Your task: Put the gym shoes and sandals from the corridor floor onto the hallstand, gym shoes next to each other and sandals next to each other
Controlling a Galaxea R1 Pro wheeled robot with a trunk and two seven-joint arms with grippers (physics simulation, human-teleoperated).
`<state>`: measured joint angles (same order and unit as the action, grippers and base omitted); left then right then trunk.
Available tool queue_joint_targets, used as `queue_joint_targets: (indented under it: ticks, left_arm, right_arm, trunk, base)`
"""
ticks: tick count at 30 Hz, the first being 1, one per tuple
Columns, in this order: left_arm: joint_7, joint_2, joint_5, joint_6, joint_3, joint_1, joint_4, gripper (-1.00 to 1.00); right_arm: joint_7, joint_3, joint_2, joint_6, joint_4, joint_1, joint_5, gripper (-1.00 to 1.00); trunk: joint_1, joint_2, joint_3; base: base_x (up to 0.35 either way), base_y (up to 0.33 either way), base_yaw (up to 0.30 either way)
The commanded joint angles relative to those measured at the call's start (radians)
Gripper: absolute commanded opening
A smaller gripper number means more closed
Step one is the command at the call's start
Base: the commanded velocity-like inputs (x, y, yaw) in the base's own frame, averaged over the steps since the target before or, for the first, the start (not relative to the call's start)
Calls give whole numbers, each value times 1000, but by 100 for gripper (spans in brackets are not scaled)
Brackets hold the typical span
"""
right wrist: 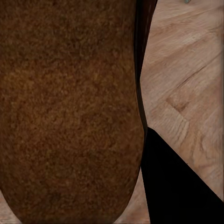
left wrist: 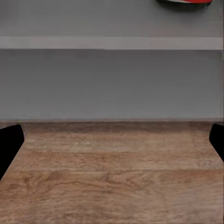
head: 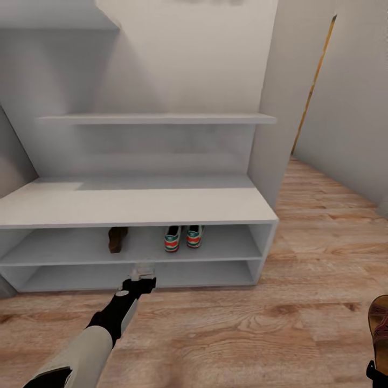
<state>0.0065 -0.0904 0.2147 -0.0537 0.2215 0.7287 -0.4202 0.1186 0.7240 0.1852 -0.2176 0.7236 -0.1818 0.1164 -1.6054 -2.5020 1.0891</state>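
- Hallstand (head: pixel 134 207): pale grey-white unit with a wide bench top, two low open shelves beneath and wall shelves above. Serves as the landmark for all entries below.
- Gym shoes (head: pixel 183 237): two white sneakers with green stripes and red marks, side by side and touching or nearly so, on the hallstand's upper low shelf, right of its middle. Off the floor and paired; this part of the task looks finished.
- Sandal, shelved (head: pixel 117 238): dark brown, on the same shelf, left of the sneakers and well apart from them. The gap beside it seems left for its mate.
- Sandal, held (head: pixel 379 322): brown, at the head view's lower right edge, above the corridor floor (head: pixel 302 269) and well away from the hallstand's right end. The right wrist view shows its tan footbed (right wrist: pixel 70 112) up close.
- Right gripper (right wrist: pixel 144 186): one dark finger lies against the sandal's edge; judged clamped on it, to carry it to the shelf.
- Left gripper (head: pixel 141 272): low in front of the hallstand's bottom shelf, fingers (left wrist: pixel 9 144) spread wide with nothing between them; apparently idle.
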Motion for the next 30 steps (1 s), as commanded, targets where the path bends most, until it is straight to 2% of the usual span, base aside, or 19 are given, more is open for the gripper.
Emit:
queue_joint_targets:
  ticks: [1,3,7,10,11,15,18,21,23,25,30]
  left_arm:
    - [-4,-1,10,18,5,-25,-2,100]
    - [-7,-1,11,57,2,-64,-4,100]
    - [-13,-1,11,193,-1,-153,-6,100]
    - [-25,-1,12,233,-3,-190,-9,100]
    - [-78,1,14,262,-4,-243,-13,100]
    - [-169,13,13,289,0,-300,-17,100]
    - [-251,47,9,338,4,-345,-7,100]
    - [-311,79,8,407,7,-402,5,100]
    - [-323,90,8,439,9,-437,7,100]
    - [-332,115,7,474,14,-477,9,100]
    - [-337,153,-3,501,21,-509,11,100]
  right_arm:
    - [4,2,0,-2,0,-1,8,-100]
    - [4,2,-1,-2,0,-1,8,-100]
    - [4,2,-15,-1,0,-1,8,-100]
    - [4,1,-27,-1,0,-1,8,-100]
    - [1,-1,-46,-2,0,-1,15,-100]
    - [0,-15,-73,-3,0,-1,50,-100]
    - [1,-23,-88,-7,-2,-1,102,-100]
    - [3,-26,-94,-10,-2,-1,128,-100]
    - [4,-26,-95,-10,-3,-1,132,-100]
    - [4,-26,-96,-10,-3,-1,134,-100]
    - [3,-27,-97,-10,-9,-1,133,-100]
  trunk:
    - [1,0,1]
    - [1,0,1]
    - [1,0,1]
    - [1,0,1]
    - [1,0,1]
    - [1,0,1]
    - [1,0,1]
    - [1,0,1]
    - [1,0,1]
    - [1,0,1]
    - [1,0,1]
  base:
    - [-300,175,0]
    - [-265,168,0]
    - [-101,68,0]
    - [-35,23,0]
    - [-11,8,0]
    - [-6,4,0]
    - [-2,1,0]
    - [0,0,0]
    - [0,0,0]
    - [0,0,0]
    - [0,0,0]
